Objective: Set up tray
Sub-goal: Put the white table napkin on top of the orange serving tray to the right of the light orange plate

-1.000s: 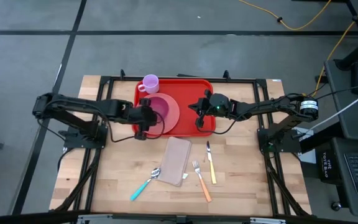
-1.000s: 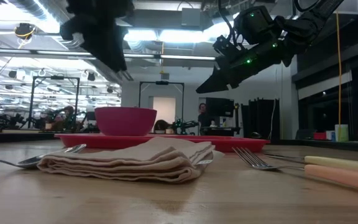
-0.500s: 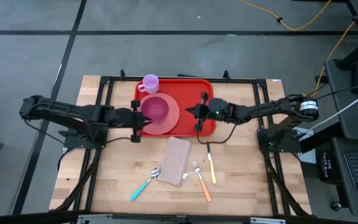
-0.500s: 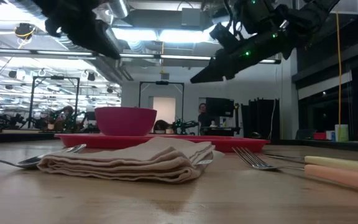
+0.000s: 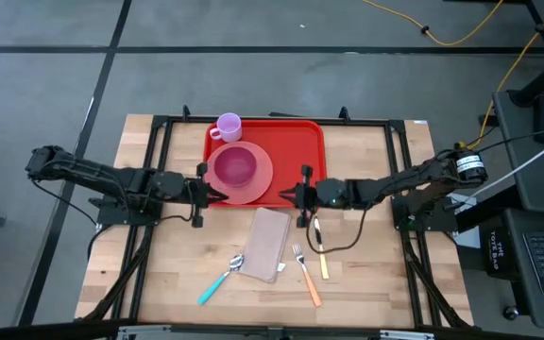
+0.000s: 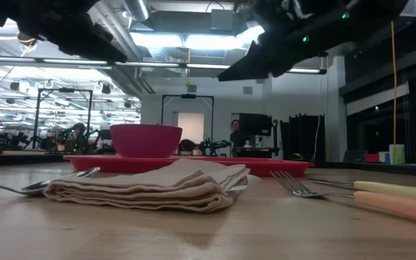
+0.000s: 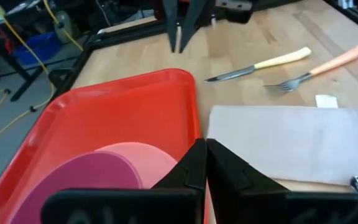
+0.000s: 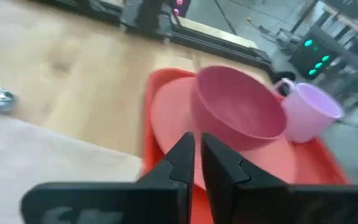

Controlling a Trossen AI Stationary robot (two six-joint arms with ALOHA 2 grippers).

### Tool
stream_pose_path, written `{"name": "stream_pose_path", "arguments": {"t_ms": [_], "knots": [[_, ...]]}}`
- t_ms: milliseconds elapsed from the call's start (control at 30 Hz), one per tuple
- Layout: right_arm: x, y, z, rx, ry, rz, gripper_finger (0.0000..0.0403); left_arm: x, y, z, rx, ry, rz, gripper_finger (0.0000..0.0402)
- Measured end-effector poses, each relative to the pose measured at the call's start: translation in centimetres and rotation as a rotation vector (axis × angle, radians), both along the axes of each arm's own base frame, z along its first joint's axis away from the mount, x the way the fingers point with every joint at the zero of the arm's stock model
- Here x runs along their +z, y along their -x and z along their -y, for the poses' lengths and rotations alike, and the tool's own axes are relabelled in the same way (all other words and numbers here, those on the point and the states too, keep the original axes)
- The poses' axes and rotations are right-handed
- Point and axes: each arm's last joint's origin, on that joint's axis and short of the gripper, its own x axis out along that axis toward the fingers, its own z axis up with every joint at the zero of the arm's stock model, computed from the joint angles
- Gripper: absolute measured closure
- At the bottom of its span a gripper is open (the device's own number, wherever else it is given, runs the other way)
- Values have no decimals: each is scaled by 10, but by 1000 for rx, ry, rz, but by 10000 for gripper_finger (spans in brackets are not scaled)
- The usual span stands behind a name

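A wooden table (image 5: 366, 274) holds a red tray (image 5: 296, 151) at its far middle, carrying a pink plate (image 5: 263, 179), a bowl (image 5: 236, 165) and a mug (image 5: 227, 127). The left gripper (image 5: 217, 194) hangs by the tray's near left edge, fingers closed, empty. The right gripper (image 5: 288, 195) hangs at the tray's near right corner, fingers nearly together, empty.

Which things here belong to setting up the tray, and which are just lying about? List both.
Belonging to the job:
- red tray, carrying the pink plate, magenta bowl and lilac mug
- left gripper and right gripper, at its near edge

Lying on the table, off the tray:
- folded napkin
- spoon
- fork
- knife
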Motion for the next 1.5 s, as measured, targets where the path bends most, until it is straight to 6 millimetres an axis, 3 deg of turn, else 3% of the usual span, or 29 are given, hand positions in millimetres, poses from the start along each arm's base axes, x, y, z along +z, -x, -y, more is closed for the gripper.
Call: {"name": "stream_pose_path", "arguments": {"t_ms": [200, 367, 733, 1100, 1267, 1500], "knots": [[14, -5, -39, 36, -129, -106, 371, 0, 1, 4, -27, 0, 1, 399], [28, -14, -72, -15, -111, -220, 393, -1, 2, 7, -39, 11, -9, 398], [22, -27, -137, 79, -105, -334, 375, -2, 4, 21, -175, 70, -26, 398], [38, -39, -181, 101, -54, -457, 372, -1, 5, 27, -189, 103, -15, 398], [34, -42, -201, 136, -29, -491, 349, -1, 5, 27, -187, 103, -12, 398], [32, -34, -217, 188, 2, -499, 272, -1, 5, 27, -187, 103, -13, 398]]}}
